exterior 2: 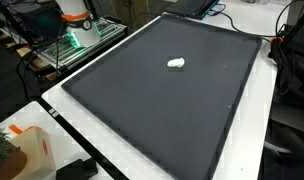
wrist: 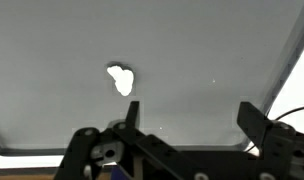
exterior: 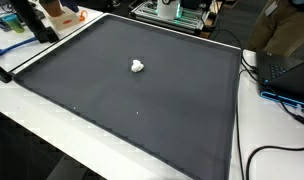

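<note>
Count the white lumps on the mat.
1. The lump lies alone on the mat, well inside its edges, apart from the open fingers in the wrist view. None seems hidden.

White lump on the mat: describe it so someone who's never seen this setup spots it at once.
A large dark mat covers most of the white table. Near the mat's middle, clear of every edge, lies a small white irregular lump. It is the lone bright thing on the dark surface, with the open gripper hanging over the mat, not touching it.
</note>
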You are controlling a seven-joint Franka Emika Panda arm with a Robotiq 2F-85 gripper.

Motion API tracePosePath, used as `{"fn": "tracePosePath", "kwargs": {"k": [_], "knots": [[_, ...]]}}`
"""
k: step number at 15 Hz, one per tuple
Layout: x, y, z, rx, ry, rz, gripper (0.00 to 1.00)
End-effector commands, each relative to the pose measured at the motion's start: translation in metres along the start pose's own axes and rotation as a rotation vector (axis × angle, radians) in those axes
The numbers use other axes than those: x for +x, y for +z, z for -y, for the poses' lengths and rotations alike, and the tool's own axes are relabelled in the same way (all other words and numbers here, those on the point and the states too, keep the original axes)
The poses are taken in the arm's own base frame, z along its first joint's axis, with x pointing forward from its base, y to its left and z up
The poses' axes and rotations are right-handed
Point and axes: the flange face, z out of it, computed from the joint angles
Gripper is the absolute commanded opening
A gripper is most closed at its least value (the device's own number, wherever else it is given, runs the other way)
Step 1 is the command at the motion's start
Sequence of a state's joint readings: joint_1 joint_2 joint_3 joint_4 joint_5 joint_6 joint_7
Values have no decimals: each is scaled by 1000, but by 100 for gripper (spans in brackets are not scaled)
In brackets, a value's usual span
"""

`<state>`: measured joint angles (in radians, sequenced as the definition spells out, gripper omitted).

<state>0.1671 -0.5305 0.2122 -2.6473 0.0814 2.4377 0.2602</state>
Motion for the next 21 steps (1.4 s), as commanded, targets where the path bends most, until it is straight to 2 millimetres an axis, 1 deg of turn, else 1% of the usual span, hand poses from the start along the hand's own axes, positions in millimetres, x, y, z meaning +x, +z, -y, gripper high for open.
{"fn": "tracePosePath", "kwargs": {"k": [1,2,3,4,7,14,15,16,18,21], "knots": [[-7,3,-4,50,-38,51,100],[-13,1,-8,127,-76,86,100],[-16,-4,-13,175,-97,81,100],[-4,1,-5,86,-56,58,100],[-4,-3,-13,147,-86,68,100],[28,-14,-3,136,121,71,100],[31,-15,0,128,141,87,100],[24,-15,-4,134,88,52,100],[29,-17,-1,131,113,62,100],[31,-15,-1,129,117,76,100]]}}
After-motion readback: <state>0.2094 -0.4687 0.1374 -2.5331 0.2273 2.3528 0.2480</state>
